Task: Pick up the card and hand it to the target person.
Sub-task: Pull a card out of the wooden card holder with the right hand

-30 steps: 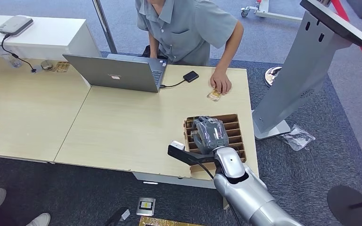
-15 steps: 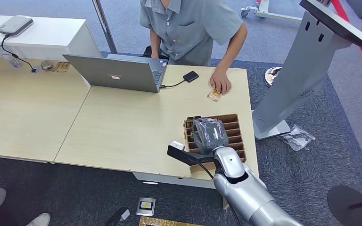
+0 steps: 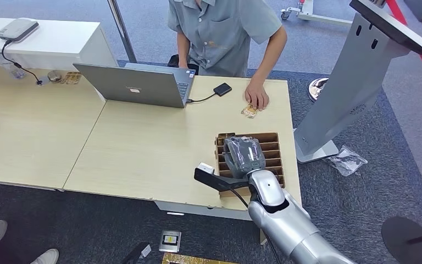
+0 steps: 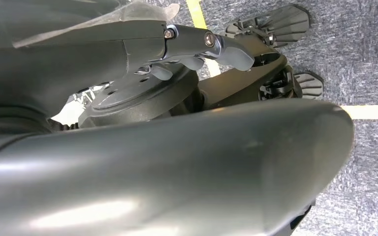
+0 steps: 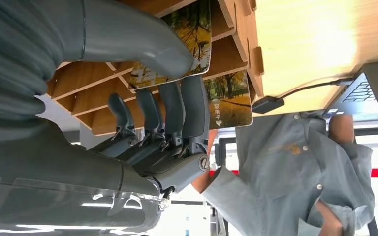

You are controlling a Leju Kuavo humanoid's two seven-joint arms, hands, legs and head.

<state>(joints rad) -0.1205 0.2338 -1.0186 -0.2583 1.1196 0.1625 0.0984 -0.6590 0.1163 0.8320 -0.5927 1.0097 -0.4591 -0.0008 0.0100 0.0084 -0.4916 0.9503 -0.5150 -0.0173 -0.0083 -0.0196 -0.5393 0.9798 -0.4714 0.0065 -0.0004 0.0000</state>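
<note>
Where slotted box (image 3: 275, 159) walls crowd it, right robot hand (image 3: 244, 155) apparently pinching card (image 5: 187, 46), laptop (image 3: 137, 85) beyond.

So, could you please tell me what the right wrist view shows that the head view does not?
The right wrist view alone shows the grip: the thumb and fingers pinch a card printed with autumn trees, which sticks out past the rack's edge. The head view alone shows the layout: the table, the open laptop and the person's hand resting on a small card. Both show the right hand at the wooden slotted rack and the person in the grey shirt.
</note>
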